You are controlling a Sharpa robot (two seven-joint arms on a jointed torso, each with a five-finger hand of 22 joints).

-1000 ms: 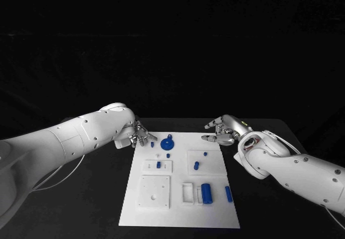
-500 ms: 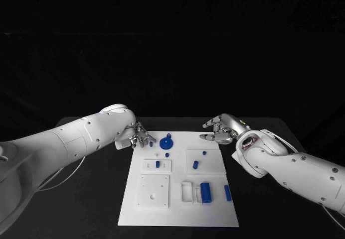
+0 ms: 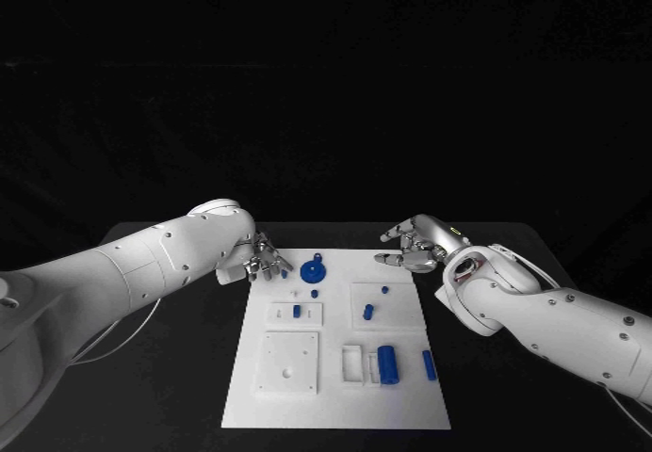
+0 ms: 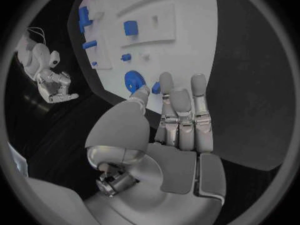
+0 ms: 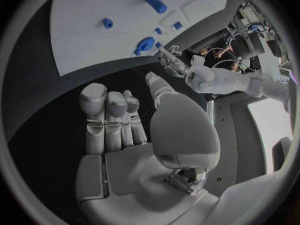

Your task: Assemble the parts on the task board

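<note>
Two robot hands are held empty, fingers apart, at the task board's (image 3: 340,395) far corners; the blue disc-shaped part (image 3: 314,274) lies just beside the left robot hand (image 3: 262,261), well apart from the right robot hand (image 3: 418,247).

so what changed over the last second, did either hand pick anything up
No, neither hand took anything. The left hand stayed at the far left corner of the task board, next to the round blue disc; the right hand stayed off the far right corner, holding nothing. Both arms shifted only slightly, if at all. The blue parts look unmoved.
</note>
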